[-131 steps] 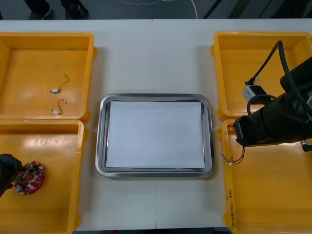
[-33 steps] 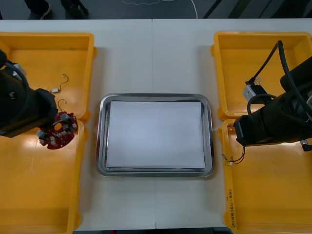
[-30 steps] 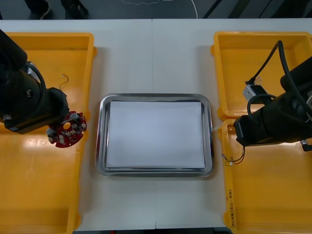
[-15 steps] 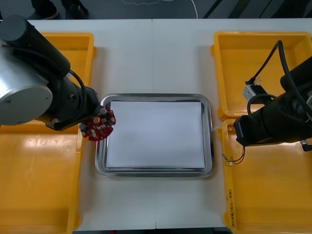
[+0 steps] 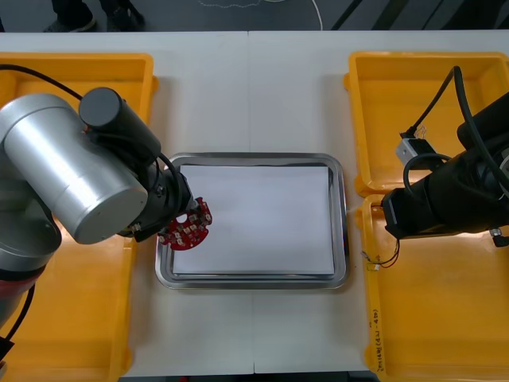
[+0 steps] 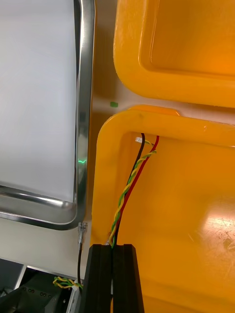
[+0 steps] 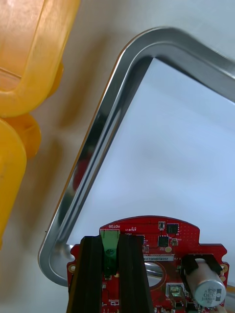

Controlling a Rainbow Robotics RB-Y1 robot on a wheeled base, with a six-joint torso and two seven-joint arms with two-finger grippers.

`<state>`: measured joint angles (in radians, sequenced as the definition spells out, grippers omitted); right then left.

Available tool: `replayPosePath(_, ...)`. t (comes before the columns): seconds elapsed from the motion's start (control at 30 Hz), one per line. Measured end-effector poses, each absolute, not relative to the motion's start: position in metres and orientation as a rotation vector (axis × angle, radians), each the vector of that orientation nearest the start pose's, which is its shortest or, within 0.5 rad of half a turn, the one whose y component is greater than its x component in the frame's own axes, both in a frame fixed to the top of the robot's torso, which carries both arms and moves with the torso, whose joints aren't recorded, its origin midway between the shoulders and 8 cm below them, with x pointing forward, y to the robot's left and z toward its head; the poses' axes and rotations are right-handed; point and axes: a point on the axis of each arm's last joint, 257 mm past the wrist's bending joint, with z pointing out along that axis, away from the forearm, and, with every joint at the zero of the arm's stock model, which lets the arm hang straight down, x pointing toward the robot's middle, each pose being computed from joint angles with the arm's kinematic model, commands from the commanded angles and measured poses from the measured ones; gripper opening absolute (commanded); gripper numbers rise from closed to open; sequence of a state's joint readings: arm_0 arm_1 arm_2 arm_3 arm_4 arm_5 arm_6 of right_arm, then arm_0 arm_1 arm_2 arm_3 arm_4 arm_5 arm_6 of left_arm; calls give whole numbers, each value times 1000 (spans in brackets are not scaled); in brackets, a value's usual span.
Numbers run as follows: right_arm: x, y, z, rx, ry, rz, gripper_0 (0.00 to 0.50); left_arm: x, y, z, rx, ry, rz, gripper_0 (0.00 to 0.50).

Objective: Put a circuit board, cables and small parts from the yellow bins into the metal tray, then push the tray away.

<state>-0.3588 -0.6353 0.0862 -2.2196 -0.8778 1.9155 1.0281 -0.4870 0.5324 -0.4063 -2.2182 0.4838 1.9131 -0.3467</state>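
Note:
My left gripper [image 5: 173, 225] is shut on a round red circuit board [image 5: 189, 228], which hangs over the near left corner of the metal tray [image 5: 253, 157]. In the left wrist view the gripper [image 7: 110, 266] pinches the board [image 7: 169, 239] at a green connector, above the white inside of the tray [image 7: 98, 146]. My right gripper [image 5: 395, 227] stays at the inner corner of the near right yellow bin [image 5: 445, 318]. In the right wrist view this gripper [image 6: 112, 254] is shut on the red and yellow cable [image 6: 132, 186], which trails from the fingers across the bin floor.
Yellow bins stand at both sides: far left [image 5: 79, 72], near left [image 5: 71, 318], far right [image 5: 398, 79], near right. The tray's shiny rim [image 6: 83, 98] lies close to the near right bin [image 6: 171, 220], with a narrow strip of table between them.
My left arm has carried the circuit board to the right, from over the left bins to above the tray's near left corner. The right arm has not moved.

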Motion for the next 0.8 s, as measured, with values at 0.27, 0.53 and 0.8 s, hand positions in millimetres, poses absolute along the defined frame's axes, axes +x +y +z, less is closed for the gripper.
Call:
replayPosePath(0.27,373,-203,-195,-214,2766,257,0,402,159,-240,-536,2643,-41,0)
replayPosePath(0.53,373,-203,-195,-214,2766,256,0,403,146,-252,-415,2685,-41,0)
replayPosePath(0.8,373,-203,-195,-214,2766,256,0,409,140,-252,-312,2679,-62,0)
